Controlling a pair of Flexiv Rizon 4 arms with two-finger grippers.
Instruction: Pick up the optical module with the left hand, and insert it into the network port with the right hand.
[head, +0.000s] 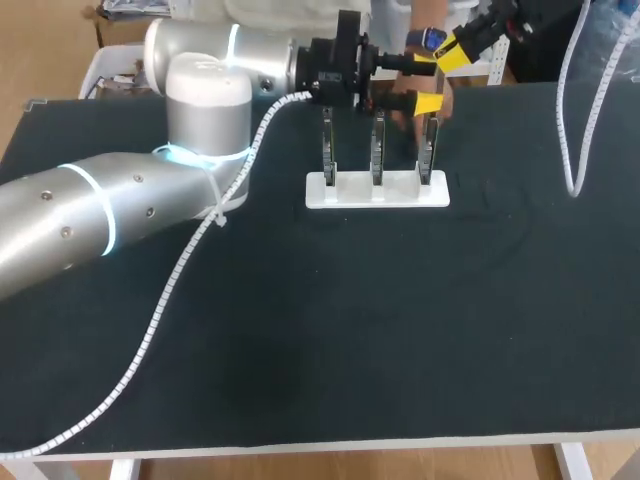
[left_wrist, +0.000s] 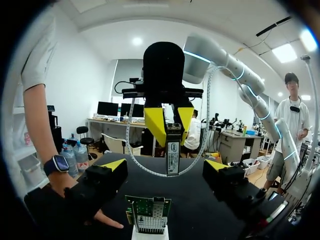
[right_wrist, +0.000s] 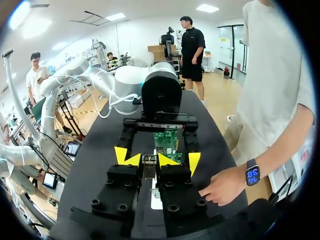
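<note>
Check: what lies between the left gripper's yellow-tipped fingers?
Left wrist view: between the fingers of the open left gripper hangs the slim metal optical module, held by the right gripper, above a green circuit board.

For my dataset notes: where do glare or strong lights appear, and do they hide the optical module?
Head view: bright reflections on the left arm, table evenly lit. Left wrist view: bright backlight, yet the optical module shows plainly in the right gripper. Right wrist view: no glare on it.
</note>
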